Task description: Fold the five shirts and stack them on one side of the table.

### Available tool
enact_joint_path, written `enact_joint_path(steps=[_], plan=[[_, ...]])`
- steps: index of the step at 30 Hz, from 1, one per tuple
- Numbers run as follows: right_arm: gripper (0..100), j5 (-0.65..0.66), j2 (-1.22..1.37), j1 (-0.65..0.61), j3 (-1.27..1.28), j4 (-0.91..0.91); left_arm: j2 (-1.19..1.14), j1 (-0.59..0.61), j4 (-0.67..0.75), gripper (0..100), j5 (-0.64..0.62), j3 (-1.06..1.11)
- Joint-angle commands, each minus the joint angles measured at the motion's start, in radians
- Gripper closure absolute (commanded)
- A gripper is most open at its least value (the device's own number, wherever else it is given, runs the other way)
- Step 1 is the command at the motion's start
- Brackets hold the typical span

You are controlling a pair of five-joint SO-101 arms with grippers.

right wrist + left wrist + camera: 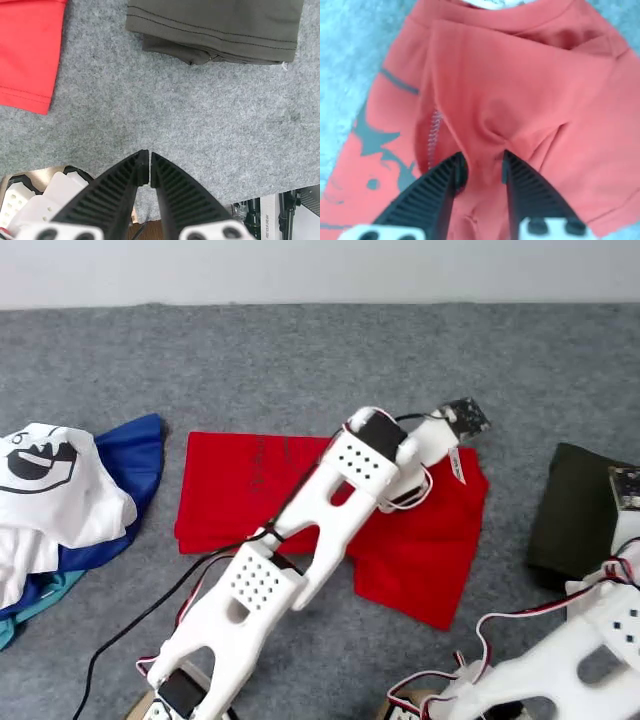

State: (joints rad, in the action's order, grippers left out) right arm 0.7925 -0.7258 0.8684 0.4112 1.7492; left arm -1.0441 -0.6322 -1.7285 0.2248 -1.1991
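A red shirt [240, 490] lies spread across the middle of the grey table, partly folded at its right side. My left gripper [484, 162] is down on it near its right end [436, 452], part open around a raised pinch of the red shirt [520, 90]. A folded dark olive shirt [575, 510] sits at the right edge. My right gripper [150, 157] hovers shut and empty over bare table, a short way from the olive shirt [220, 25] and from a corner of the red shirt [25, 50].
At the left edge lies a loose pile: a white shirt with a black print [50, 480] over a blue one [135, 465] and a teal one [30, 600]. The right arm [590, 640] stands at the front right. Cables trail by the arm bases.
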Motion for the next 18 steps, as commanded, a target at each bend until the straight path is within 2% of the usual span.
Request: enact_joint_path(steps=[1, 4, 9, 13, 18], plan=[[99.0, 0.003, -0.007, 0.004, -0.006, 0.002, 0.166, 0.025, -0.028, 87, -0.029, 0.064], [99.0, 0.003, -0.005, -0.01, -0.006, 0.001, 0.255, 0.054, -0.028, 87, -0.031, 0.194], [99.0, -0.003, -0.004, -0.136, -0.002, -0.001, 0.41, 0.064, -0.026, 87, -0.031, 0.403], [98.9, -0.114, 0.022, -0.275, 0.002, -0.048, 0.488, 0.118, -0.023, 87, -0.058, 0.473], [98.9, -0.216, 0.143, -0.432, 0.0, -0.056, 0.459, 0.183, 0.014, 87, -0.097, 0.501]])
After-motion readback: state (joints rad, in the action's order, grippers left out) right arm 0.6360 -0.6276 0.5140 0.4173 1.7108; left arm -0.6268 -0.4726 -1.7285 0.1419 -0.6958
